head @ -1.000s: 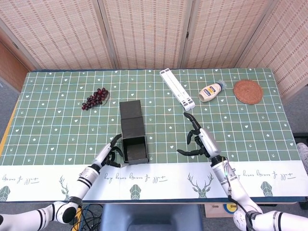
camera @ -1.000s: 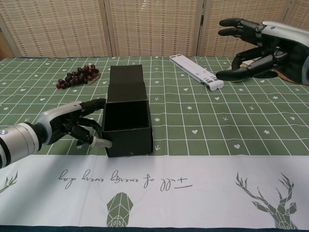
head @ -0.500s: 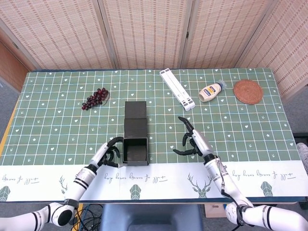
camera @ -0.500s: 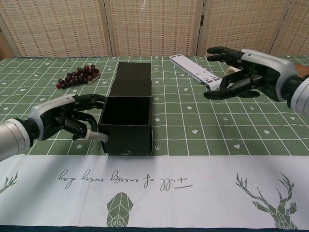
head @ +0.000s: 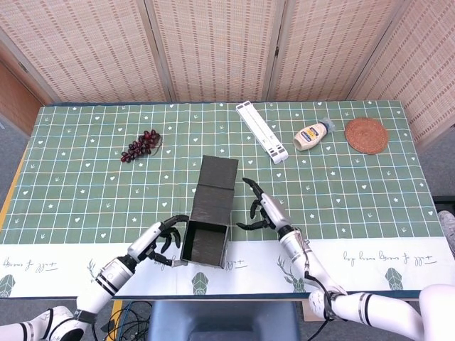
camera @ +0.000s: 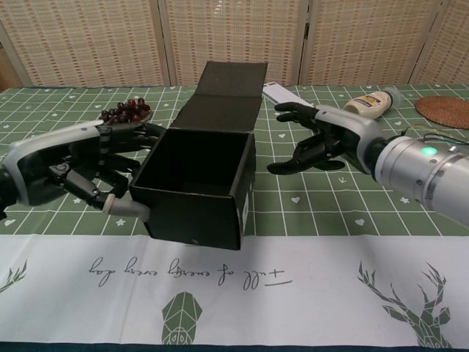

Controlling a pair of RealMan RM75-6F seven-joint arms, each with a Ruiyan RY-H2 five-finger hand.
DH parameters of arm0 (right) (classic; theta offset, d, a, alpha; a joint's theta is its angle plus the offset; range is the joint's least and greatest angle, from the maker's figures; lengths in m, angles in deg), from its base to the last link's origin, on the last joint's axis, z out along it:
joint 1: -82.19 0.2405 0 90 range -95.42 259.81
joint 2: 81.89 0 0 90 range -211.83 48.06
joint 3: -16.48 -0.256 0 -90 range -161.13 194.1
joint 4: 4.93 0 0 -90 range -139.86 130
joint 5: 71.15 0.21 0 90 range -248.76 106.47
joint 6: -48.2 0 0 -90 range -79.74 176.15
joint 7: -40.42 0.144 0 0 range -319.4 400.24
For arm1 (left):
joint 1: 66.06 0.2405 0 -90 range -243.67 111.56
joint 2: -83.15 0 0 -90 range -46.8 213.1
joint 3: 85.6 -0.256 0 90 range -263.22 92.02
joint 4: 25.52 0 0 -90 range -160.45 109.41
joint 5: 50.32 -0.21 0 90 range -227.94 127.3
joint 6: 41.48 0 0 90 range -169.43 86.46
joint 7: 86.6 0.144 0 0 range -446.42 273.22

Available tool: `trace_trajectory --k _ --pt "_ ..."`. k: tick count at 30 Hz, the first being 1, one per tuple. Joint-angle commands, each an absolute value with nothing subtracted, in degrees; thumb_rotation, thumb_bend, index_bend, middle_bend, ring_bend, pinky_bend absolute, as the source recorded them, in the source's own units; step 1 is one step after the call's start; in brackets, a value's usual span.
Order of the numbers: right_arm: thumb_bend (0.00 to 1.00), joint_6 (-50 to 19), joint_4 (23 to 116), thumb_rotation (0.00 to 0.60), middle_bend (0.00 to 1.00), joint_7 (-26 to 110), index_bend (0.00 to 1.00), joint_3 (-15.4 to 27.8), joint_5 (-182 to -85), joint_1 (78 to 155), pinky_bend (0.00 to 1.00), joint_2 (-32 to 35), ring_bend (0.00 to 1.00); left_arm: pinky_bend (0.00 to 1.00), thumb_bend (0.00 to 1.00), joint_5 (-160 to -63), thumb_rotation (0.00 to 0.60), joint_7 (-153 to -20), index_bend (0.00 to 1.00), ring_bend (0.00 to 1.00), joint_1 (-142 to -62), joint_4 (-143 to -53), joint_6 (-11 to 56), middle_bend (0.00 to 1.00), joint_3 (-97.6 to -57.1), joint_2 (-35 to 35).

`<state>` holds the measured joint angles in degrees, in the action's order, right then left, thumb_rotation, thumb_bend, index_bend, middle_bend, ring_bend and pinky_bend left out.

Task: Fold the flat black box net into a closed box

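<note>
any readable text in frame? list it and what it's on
Cursive script printed along the tablecloth's white border: upside down in the chest view, too stylised to read.
Label on the sauce bottle: too small to read.
Black box: no text visible.

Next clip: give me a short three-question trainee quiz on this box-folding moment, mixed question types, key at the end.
1. True or false: the black box already has its lid flap folded shut.
2. Which robot hand touches the box? A. left robot hand B. right robot hand C. both
3. Fill in: the dark fruit left of the box is a bunch of ____.

Key: 1 false, the flap lies open behind it. 2 A, the right is open beside it. 3 grapes.
</note>
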<state>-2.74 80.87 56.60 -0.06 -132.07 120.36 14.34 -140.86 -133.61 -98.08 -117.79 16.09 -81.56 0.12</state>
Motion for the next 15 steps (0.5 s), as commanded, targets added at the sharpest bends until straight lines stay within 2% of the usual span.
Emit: trace_trajectory --k 1,8,15 --pt "0.18 -1.9 79.3 0.600 0.02 55.7 0.00 -1.5 -130.8 122.1 1.00 16.7 0.63 0.79 0.14 -141.8 0.600 -133.1 0.31 0.54 -98.8 -118.9 15.9 0.27 -82.4 0.5" --pt "0.16 -3.0 76.2 0.600 0.05 56.0 0.00 -6.1 -130.3 125.8 1.00 22.3 0.63 0.79 0.14 -140.5 0.600 -130.5 0.31 0.54 -101.6 -118.5 12.7 0.27 -82.5 -0.7" --pt "0.06 -4.3 77.6 0.600 0.11 58.9 0.00 -8.0 -133.1 127.1 1.00 24.0 0.65 0.79 0.14 -134.5 0.600 -121.8 0.30 0.53 -103.3 -115.5 9.8 0.27 -80.7 -3.6"
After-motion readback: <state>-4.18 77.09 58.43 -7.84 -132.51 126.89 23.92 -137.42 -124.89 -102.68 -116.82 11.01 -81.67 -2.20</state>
